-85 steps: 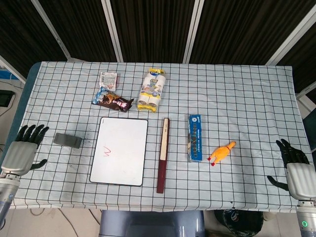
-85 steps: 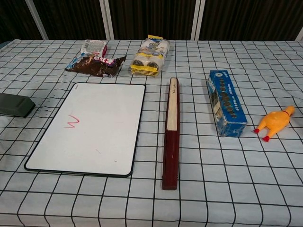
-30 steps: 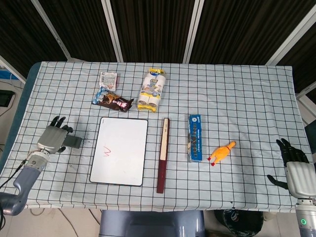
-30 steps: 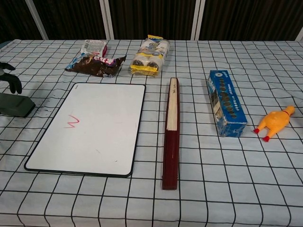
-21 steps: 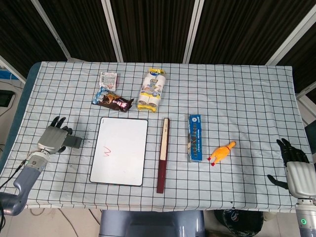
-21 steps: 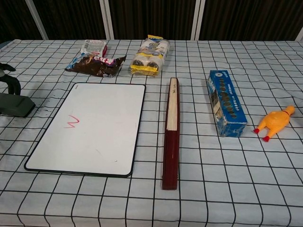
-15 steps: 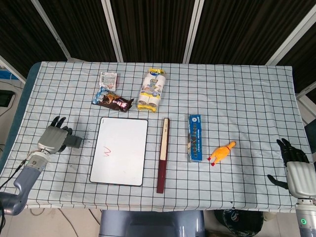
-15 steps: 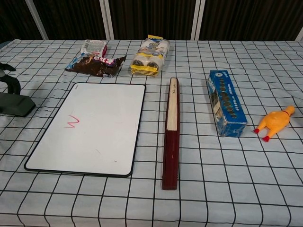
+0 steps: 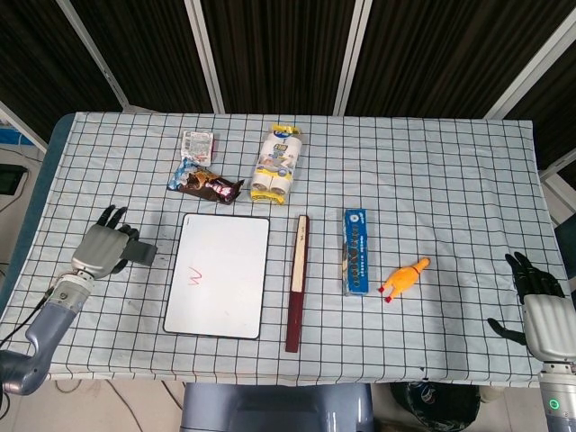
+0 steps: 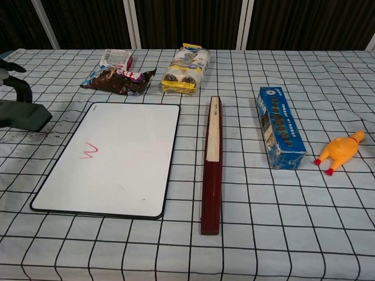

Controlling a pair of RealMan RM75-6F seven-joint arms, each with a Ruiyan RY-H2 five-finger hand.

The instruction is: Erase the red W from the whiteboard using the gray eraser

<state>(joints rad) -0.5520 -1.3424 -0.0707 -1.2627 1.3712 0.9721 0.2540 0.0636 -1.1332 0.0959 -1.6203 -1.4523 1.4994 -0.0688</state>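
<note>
The whiteboard lies left of centre on the checked table, with a small red W near its left side. My left hand grips the gray eraser and holds it raised off the cloth, just left of the board's upper left corner. Part of the eraser is under the hand in the head view. My right hand hangs off the table's right front corner with fingers apart and nothing in it.
A dark red folded fan lies right of the board. Beyond it are a blue box and a yellow rubber chicken. Snack packs and a roll pack sit behind the board.
My left hand reached the eraser from the table's left edge, closed on it, and has now lifted it slightly up and toward the board. The right hand has stayed put.
</note>
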